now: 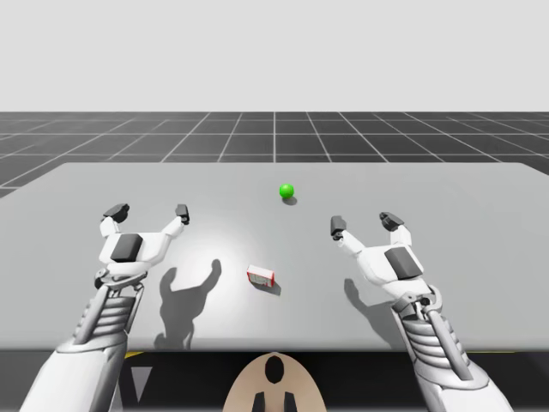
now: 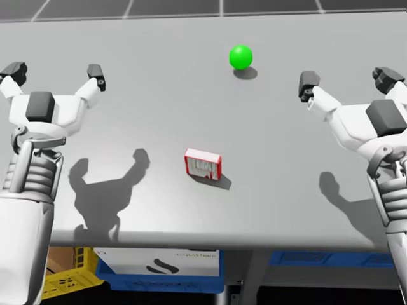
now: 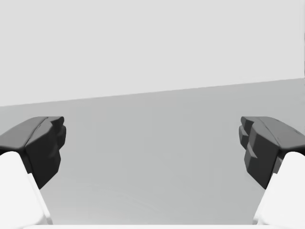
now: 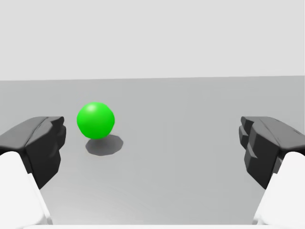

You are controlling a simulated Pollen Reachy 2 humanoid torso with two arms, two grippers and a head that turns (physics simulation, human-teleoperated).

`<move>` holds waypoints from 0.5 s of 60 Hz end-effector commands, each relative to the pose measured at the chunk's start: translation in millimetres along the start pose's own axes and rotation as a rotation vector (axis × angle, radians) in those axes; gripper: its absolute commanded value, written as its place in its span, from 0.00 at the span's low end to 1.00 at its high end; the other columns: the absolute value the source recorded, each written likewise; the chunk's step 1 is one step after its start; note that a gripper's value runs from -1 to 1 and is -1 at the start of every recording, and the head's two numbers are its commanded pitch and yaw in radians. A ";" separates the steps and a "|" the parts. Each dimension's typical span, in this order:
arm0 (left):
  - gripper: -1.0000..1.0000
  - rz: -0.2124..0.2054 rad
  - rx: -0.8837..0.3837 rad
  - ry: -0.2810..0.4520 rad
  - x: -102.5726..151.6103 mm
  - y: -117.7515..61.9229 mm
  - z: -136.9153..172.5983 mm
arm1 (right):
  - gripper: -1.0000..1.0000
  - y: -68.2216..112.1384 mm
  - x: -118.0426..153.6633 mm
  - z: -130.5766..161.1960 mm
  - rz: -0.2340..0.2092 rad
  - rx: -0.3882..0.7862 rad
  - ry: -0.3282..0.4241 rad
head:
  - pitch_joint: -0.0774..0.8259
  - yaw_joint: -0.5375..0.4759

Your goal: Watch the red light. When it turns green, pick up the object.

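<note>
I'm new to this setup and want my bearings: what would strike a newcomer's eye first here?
The bright green ball stands out first, on the grey table toward its far side. Nearer me lies a small red and white box, with my left gripper and my right gripper on either side, both open and touching nothing.

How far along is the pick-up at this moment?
Done: the light ball shows green, so the wait is over. In hand: nothing; my left gripper and right gripper are open, apart from the red and white box. Left: reach, grasp and lift it.
</note>
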 end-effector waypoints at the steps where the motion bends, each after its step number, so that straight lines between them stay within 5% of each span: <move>1: 0.00 0.003 -0.009 -0.010 3.3 -3.1 3.9 | 0.00 4.1 -1.9 0.3 -0.019 0.000 0.002 | 0.90 0.60; 7: 0.00 0.019 -0.019 -0.021 8.4 -7.7 10.6 | 0.00 3.9 -2.2 0.3 -0.020 -0.002 0.003 | 0.90 0.59; 13: 0.00 0.085 -0.084 0.003 14.1 -15.1 26.0 | 0.00 3.4 -3.3 -0.3 -0.020 -0.004 0.006 | 0.90 0.59; 22: 0.00 0.042 -0.269 0.037 26.2 -29.5 74.9 | 0.00 2.9 -4.8 -0.9 -0.019 -0.005 0.011 | 0.89 0.60; 30: 0.00 0.084 -0.417 0.113 26.1 -45.3 115.2 | 0.00 3.4 -5.2 -1.5 -0.017 -0.003 0.010 | 0.90 0.60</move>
